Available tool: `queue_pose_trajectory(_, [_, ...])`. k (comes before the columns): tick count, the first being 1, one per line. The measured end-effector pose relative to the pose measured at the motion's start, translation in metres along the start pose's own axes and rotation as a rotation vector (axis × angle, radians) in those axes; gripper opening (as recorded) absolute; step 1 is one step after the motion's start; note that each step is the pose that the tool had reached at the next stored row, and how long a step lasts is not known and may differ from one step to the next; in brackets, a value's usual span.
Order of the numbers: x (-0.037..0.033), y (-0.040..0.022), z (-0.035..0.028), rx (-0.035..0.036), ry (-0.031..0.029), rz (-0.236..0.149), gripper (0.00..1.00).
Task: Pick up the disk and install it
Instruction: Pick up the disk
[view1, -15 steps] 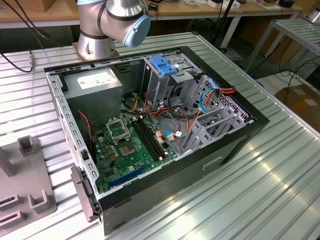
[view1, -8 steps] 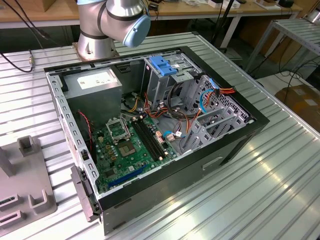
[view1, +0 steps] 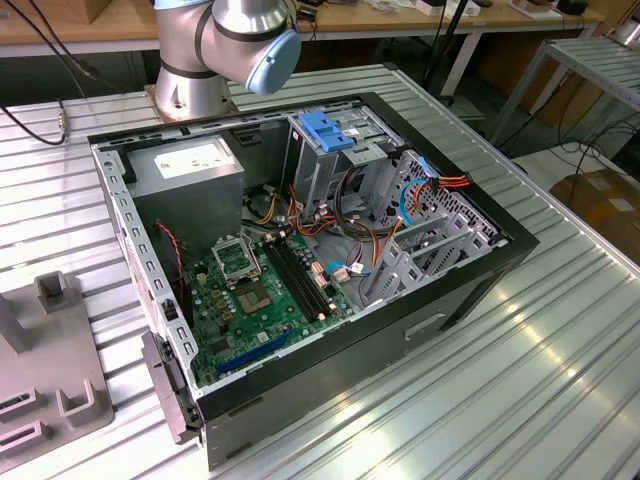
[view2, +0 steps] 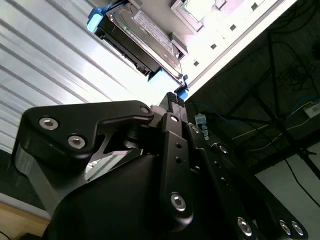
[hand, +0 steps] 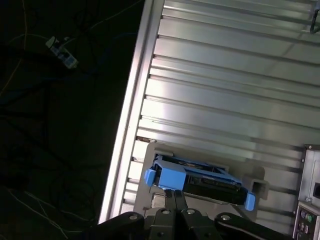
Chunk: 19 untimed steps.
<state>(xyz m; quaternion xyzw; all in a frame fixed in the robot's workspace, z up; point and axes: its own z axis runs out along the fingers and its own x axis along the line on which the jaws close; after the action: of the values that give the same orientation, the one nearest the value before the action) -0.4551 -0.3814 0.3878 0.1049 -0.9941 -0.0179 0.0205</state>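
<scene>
1. The ribbed metal bench (view1: 540, 370) carried everything. In the first wrist view its edge ran beside dark floor.
2. The open computer case (view1: 340, 370) lay on its side on the bench, with its board and cables exposed.
3. The arm (view1: 230, 40) rose behind the case in the exterior view.
4. The drive cage (view1: 320, 170), topped by a blue latch (view1: 325, 130), stood inside the case. I judged it to be where the disk belongs.
5. A grey holder plate (hand: 210, 159) sat on the bench close to its edge, near one end of the case.
6. The disk (hand: 210, 184) rested on that plate, outside the case, so nothing was installed yet. The second wrist view showed the disk (view2: 140, 35) from its labelled side.
7. The blue bracket (hand: 167, 176) was clipped along the disk's sides, its ends showing at both corners.
8. The gripper (hand: 175, 196) hung just beside the disk's near edge, its jaws pressed together and pinching nothing that I could make out. Whether the tips touched the bracket could not be told.
9. By my judgement the pick-up was the step in hand, at the approach. A sound grasp would call for the jaws to spread wide enough to span the disk. They would then need to seat squarely on two opposite sides so the disk cannot tilt on lifting.
</scene>
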Motion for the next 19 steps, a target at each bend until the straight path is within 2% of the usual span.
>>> queue_pose_trajectory(8, [0.0,0.0,0.0,0.0038,0.0042,-0.104,0.1])
queue_pose_trajectory(19, [0.0,0.0,0.0,0.0083,0.0089,-0.225,0.1])
